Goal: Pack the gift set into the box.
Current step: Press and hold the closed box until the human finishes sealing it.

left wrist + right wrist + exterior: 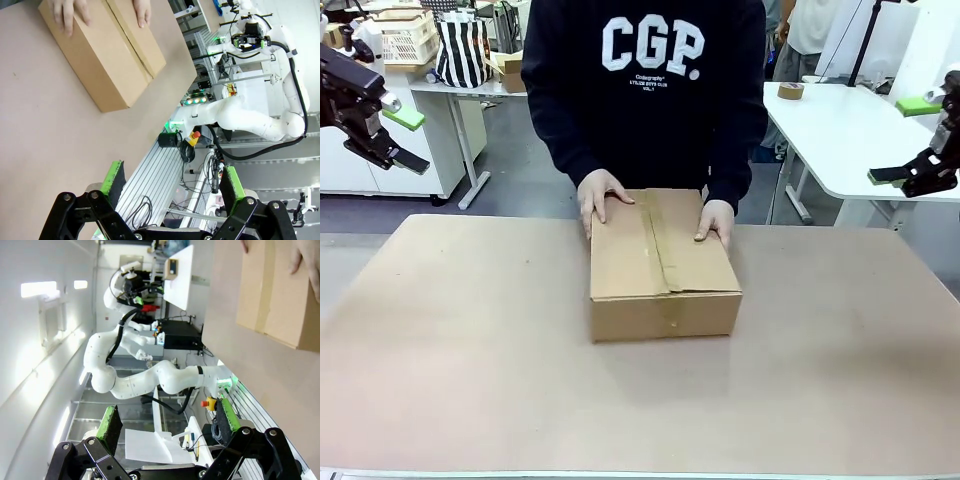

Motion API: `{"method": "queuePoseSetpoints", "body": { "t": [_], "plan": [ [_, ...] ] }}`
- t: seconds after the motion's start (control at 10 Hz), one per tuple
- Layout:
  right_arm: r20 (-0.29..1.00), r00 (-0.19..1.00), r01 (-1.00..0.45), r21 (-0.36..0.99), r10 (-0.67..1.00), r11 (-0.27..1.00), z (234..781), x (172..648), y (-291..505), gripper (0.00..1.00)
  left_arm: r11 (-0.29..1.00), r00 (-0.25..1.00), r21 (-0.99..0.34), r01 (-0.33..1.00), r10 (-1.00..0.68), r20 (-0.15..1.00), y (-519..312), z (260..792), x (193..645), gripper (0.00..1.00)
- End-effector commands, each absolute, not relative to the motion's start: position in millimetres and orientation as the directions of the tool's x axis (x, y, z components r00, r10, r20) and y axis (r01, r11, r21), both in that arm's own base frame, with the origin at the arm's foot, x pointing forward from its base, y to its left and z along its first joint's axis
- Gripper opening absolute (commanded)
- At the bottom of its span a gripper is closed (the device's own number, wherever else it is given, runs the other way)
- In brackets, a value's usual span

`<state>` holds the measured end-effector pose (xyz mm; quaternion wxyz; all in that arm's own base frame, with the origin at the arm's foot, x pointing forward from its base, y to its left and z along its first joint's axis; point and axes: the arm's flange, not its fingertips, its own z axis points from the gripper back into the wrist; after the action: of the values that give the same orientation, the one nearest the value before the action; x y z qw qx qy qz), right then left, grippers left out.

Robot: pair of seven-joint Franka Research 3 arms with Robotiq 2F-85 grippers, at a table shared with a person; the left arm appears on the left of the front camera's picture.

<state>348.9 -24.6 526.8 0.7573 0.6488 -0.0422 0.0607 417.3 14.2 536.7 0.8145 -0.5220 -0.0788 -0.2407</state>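
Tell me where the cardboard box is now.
In the front view, the box sits closed near the middle of the table, toward the far edge, with the person's hands resting on its far end.

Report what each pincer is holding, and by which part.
Nothing. The left pincer and the right pincer are open and empty, clear of the box. The person's hands rest flat on the far end of its top.

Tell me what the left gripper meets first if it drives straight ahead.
Likely the table edge or the aluminium rail beside it; depth is unclear. The box lies off that line.
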Motion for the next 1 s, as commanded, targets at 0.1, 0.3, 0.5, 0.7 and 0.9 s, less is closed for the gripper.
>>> {"method": "queuePoseSetpoints", "body": {
  "t": [0.1, 0.3, 0.5, 0.7, 0.9],
  "plan": [
    [0.136, 0.99, -0.14, 0.979, 0.036, 0.149, 530.3, 349.0, -24.7, 1.0, 0.35, 0.875, -0.81, 0.47, -0.31, 0.373, 15.3, 537.2, 416.0, 1.0],
    [0.136, 0.99, -0.14, 0.979, 0.036, 0.149, 530.3, 349.0, -24.7, 1.0, 0.35, 0.875, -0.81, 0.47, -0.31, 0.373, 15.3, 537.2, 416.0, 1.0],
    [0.136, 0.99, -0.14, 0.979, 0.036, 0.149, 530.3, 349.0, -24.7, 1.0, 0.35, 0.875, -0.81, 0.47, -0.31, 0.373, 15.3, 537.2, 416.0, 1.0],
    [0.136, 0.99, -0.14, 0.979, 0.036, 0.149, 530.3, 349.0, -24.7, 1.0, 0.35, 0.875, -0.81, 0.47, -0.31, 0.373, 15.3, 537.2, 416.0, 1.0],
    [0.136, 0.99, -0.14, 0.979, 0.036, 0.149, 530.3, 349.0, -24.7, 1.0, 0.35, 0.875, -0.81, 0.47, -0.31, 0.373, 15.3, 537.2, 416.0, 1.0]
  ]
}}
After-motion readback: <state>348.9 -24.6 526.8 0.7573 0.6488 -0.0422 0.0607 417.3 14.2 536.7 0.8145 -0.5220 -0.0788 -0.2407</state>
